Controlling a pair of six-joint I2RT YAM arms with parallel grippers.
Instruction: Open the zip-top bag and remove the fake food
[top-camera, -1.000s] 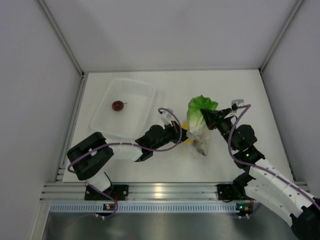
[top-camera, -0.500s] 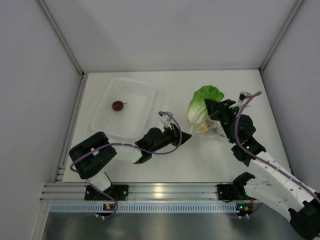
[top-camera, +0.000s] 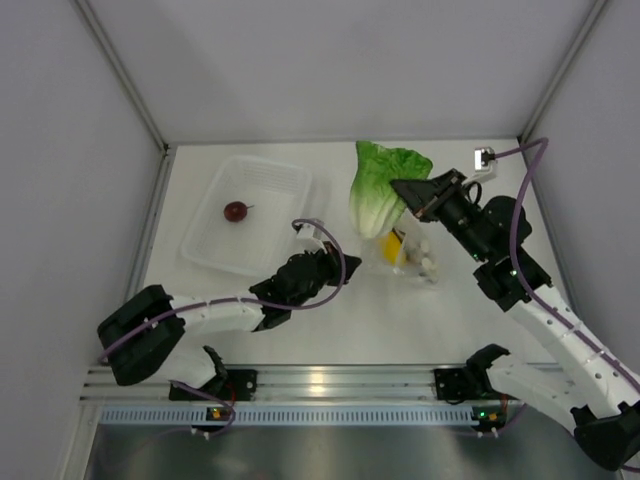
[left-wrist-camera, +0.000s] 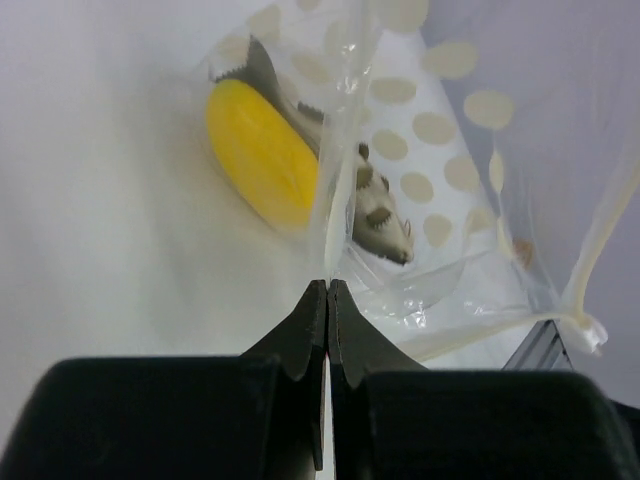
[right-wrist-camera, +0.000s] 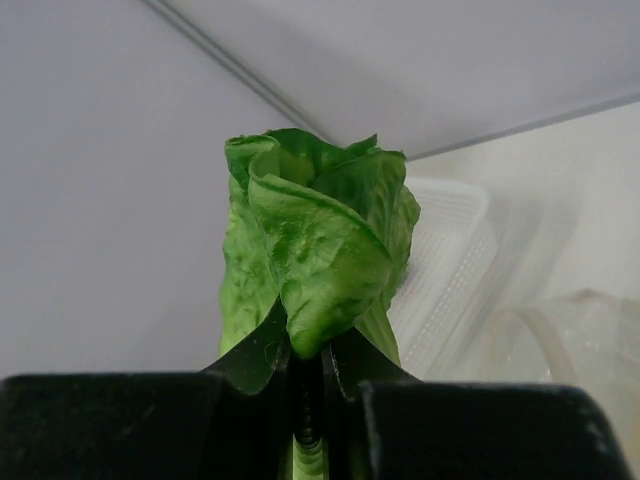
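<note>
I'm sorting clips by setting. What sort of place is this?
Likely a robot lab cell: plain white walls enclose a white table, and an aluminium rail at its near edge carries two arm bases.

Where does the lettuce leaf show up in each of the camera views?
Top external: lettuce leaf right of centre, pinched by the right gripper.
Left wrist: not in it; only the zip-top bag shows.
Right wrist: the leaf at centre of frame, rising from the shut jaws.
Shared landmark: the clear tray, left of the leaf from above, behind it in the right wrist view.
</note>
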